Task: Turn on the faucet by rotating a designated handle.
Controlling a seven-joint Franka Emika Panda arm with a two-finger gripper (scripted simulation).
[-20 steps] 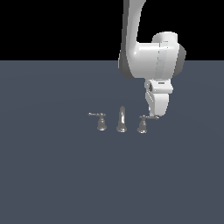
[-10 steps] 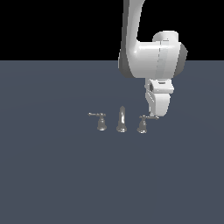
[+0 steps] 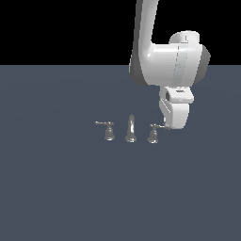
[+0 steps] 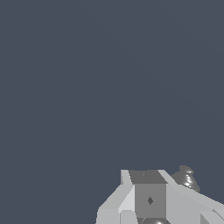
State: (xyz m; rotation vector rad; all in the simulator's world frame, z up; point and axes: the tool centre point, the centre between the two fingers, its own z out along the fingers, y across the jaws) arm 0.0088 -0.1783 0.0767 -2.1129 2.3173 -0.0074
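The tiny chrome faucet stands on the dark floor in the exterior view: a tall tapered spout [image 3: 131, 128] between two lever handles. The handle [image 3: 153, 133] on the exterior view's right has a bell-shaped base and a thin lever pointing right. My gripper [image 3: 172, 124] hangs from the white arm right at that lever's tip and hides its end. In the wrist view the gripper [image 4: 149, 200] looks shut with nothing held, and the handle's chrome base [image 4: 186, 177] shows just beside the fingers.
The mirror-image handle [image 3: 108, 131] with its lever pointing left stands on the exterior view's left of the spout. The big white arm link [image 3: 169, 66] hangs above the gripper. The flat dark grey floor [image 3: 70, 188] lies all around.
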